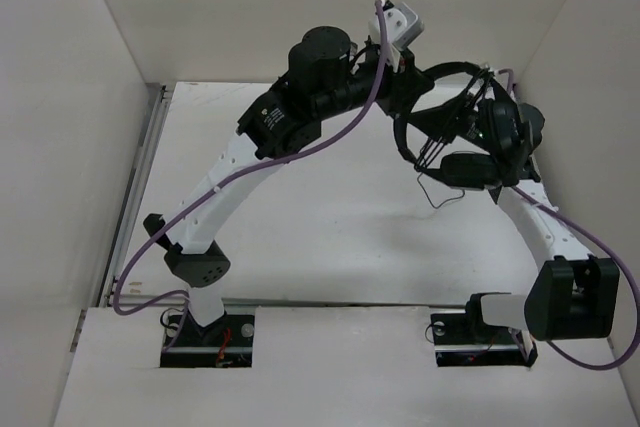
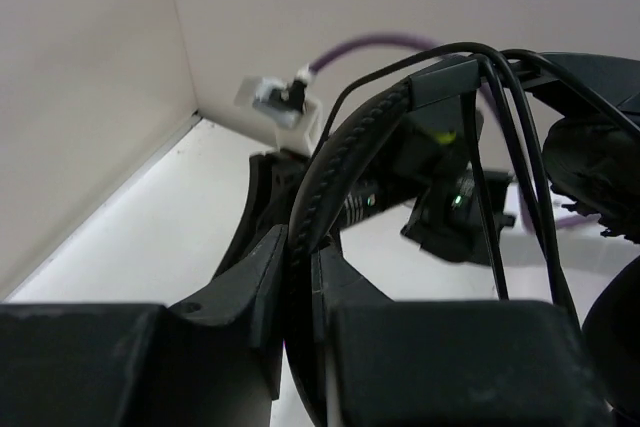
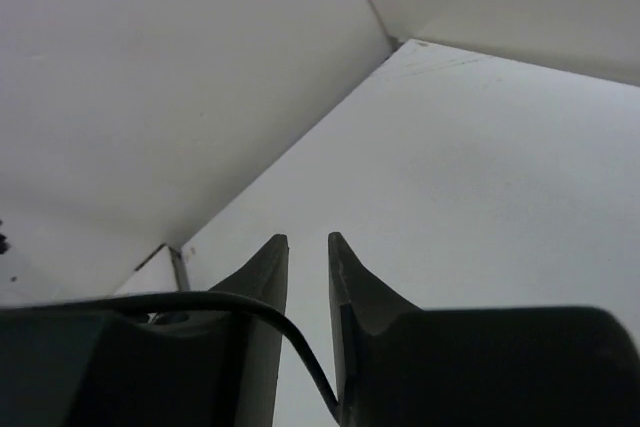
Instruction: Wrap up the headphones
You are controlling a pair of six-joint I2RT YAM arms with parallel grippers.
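Note:
The black headphones hang in the air at the back right. My left gripper is shut on their padded headband, which stands pinched between the jaws. Several strands of the thin black cord run taut over the headband down toward my right gripper. In the right wrist view the cord crosses the left finger and drops between the nearly closed jaws of that gripper. A loose cord end dangles below. The ear cups are only partly hidden by the arms.
White enclosure walls stand close at the back, left and right. Purple arm cables loop beside both arms. A white connector block with a purple cable shows past the headband. The white table floor lies below.

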